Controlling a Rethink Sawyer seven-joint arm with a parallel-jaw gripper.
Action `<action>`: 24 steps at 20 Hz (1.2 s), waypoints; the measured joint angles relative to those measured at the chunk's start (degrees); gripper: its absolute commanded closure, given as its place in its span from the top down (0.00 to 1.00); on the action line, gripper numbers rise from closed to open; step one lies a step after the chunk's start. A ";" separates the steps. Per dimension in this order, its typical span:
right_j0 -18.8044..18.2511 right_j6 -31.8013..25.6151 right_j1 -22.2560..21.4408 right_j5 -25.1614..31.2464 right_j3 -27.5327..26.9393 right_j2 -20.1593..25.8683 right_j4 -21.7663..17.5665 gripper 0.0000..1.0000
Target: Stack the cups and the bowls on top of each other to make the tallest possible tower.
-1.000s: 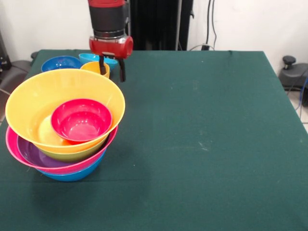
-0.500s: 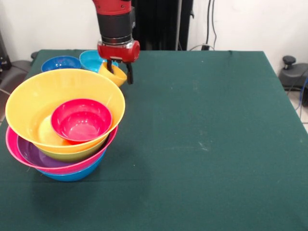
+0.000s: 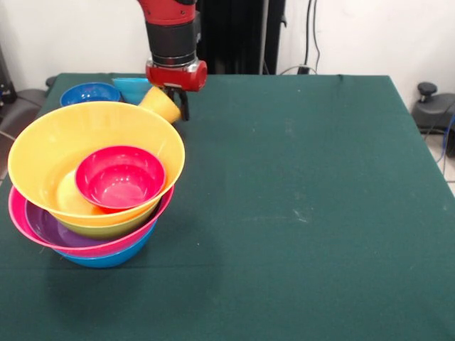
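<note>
The tool (image 3: 173, 101) grips the yellow-orange cup (image 3: 161, 104), which hangs tilted, its rim between the fingers. The cup sits just behind the tower's orange bowl (image 3: 50, 153), whose rim hides its lower edge. Inside the orange bowl lies a small red bowl (image 3: 119, 177). Behind the tower, on the green tabletop (image 3: 306, 192), stand a dark blue bowl (image 3: 89, 93) and a light blue bowl (image 3: 132, 88).
</note>
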 measured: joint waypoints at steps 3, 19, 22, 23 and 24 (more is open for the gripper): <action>0.84 0.00 -0.19 -0.01 -0.01 -0.95 0.02 0.00; 7.53 0.01 -3.36 -0.79 0.24 -6.00 1.70 0.00; 8.93 0.01 -6.45 -0.61 0.31 -6.36 2.97 0.00; 9.18 0.01 -6.85 -0.51 0.31 -6.46 3.20 0.00; 9.68 0.01 -7.68 -0.31 0.33 -6.66 3.66 0.00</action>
